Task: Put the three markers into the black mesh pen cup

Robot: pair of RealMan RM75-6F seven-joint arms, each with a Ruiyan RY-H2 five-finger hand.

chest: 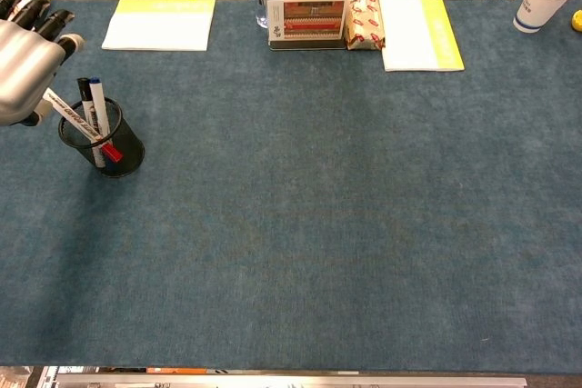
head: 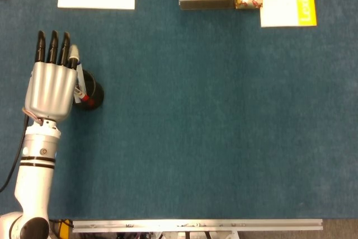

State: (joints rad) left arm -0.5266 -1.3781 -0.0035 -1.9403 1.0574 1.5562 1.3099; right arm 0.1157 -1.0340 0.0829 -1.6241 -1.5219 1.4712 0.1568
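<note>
— Item one, left robot hand [head: 51,89]: hovers just above and left of the black mesh pen cup [chest: 116,154]; fingers stretched out toward the far edge; whether it pinches the red-capped marker [chest: 84,128] I cannot tell from here.

— Where is that marker?

— Cap-down inside the cup; long axis tilted up and left toward the hand, tail end touching or just under it; the black-capped marker [chest: 85,94] and blue-capped marker [chest: 97,102] stand upright beside it in the same cup.

— Room to withdraw?

— Bare blue table [chest: 318,224] to the right and near side; table's left edge close by; white pad [chest: 159,24] well apart; right hand not seen in either view.
</note>
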